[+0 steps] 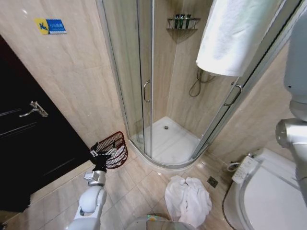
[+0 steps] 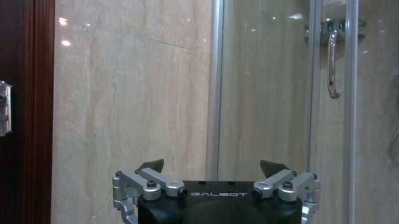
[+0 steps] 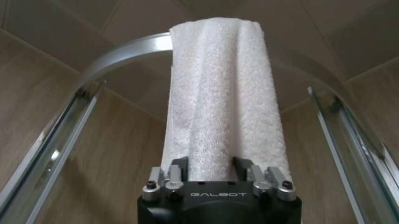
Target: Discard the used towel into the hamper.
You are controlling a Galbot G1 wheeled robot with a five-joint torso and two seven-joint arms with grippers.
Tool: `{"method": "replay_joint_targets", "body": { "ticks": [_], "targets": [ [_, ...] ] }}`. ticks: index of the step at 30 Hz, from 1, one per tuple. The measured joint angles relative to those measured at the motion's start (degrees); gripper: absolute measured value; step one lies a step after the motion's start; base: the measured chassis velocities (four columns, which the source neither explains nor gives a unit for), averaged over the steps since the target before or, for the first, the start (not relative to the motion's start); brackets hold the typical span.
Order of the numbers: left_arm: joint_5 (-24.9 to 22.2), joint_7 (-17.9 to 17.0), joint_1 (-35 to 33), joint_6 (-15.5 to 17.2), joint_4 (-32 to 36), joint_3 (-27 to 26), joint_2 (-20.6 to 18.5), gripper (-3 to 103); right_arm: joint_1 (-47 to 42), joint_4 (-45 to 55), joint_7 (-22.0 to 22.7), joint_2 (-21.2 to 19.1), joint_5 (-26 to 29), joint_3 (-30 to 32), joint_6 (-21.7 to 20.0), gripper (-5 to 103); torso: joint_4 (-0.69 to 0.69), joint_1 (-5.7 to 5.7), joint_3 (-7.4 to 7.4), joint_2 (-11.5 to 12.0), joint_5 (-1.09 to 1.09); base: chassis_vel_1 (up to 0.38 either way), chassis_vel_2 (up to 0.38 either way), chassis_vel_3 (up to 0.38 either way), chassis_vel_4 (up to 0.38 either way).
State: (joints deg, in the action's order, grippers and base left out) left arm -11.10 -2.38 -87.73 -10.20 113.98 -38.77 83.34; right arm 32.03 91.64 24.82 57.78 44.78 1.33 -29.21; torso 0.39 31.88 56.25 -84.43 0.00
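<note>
A beige-tiled bathroom seen from above, with a curved glass shower enclosure (image 1: 158, 96) in the corner. A thick white terry towel (image 1: 235, 33) hangs draped over the enclosure's curved metal top rail (image 3: 118, 53), high at the right of the head view. In the right wrist view the right tool (image 3: 215, 175) is closing on the lower hanging part of this towel, the cloth bunched between its silver fingers (image 3: 165, 177) and rising straight up to the rail.

The small round dark reddish-brown wire-weave hamper (image 1: 111, 148) is on the tiled floor at the lower left, leaning tilted against the wall just beside the shower's raised base, between the shower and a dark wooden door (image 1: 29, 143). The left tool (image 1: 103, 154) is in the air well above the hamper, only overlapping its rim in the head view. In the left wrist view the left tool's fingers (image 2: 153, 165) stand wide apart, with nothing between them, facing the tiled wall and shower frame.

A second crumpled white cloth (image 1: 188, 199) lies on the floor near a white toilet (image 1: 268, 196).
</note>
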Motion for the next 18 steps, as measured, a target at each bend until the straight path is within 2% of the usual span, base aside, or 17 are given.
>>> {"method": "replay_joint_targets", "body": {
  "ticks": [3, 5, 8, 9, 11, 18],
  "targets": [
    [-0.20, 0.04, -0.08, -0.19, -0.06, -0.15, -0.16, 100, -0.52, 1.19, 0.06, -1.03, 0.40, -0.01, 0.01, 35, -0.01, 0.00, 0.00, 0.00, 0.00, 0.000, 0.000, 0.000, 0.000],
    [-0.23, 0.06, -0.07, -0.24, -0.12, -0.16, -0.19, 100, -0.80, 1.58, 0.08, -1.34, 0.58, -0.03, 0.01, 35, -0.01, 0.00, 0.00, 0.00, 0.00, 0.000, 0.000, 0.000, 0.000],
    [-0.22, 0.21, 0.07, -0.68, -0.46, -0.06, -0.02, 100, -1.97, 2.90, 0.11, -2.72, 1.48, -0.12, 0.02, 19, -0.01, 0.00, 0.00, 0.00, 0.00, 0.000, 0.000, 0.000, 0.000],
    [-0.22, 0.21, 0.07, -0.68, -0.46, -0.06, -0.02, 100, -1.97, 2.90, 0.11, -2.72, 1.48, -0.12, 0.02, 19, -0.01, 0.00, 0.00, 0.00, 0.00, 0.000, 0.000, 0.000, 0.000],
    [-0.13, 0.30, 0.08, -0.84, -0.50, 0.15, 0.23, 100, -2.55, 3.29, 0.08, -3.46, 2.10, 0.07, 0.04, 9, 0.00, 0.00, 0.00, 0.00, 0.00, 0.000, 0.000, 0.000, 0.000],
    [0.02, 0.39, -0.11, -1.16, -0.50, 0.20, 0.45, 100, -3.49, 4.09, -0.04, -5.04, 3.52, 0.52, 0.05, 5, 0.00, 0.00, -0.01, 0.00, -0.01, 0.000, 0.000, 0.000, 0.000]
  ]
}}
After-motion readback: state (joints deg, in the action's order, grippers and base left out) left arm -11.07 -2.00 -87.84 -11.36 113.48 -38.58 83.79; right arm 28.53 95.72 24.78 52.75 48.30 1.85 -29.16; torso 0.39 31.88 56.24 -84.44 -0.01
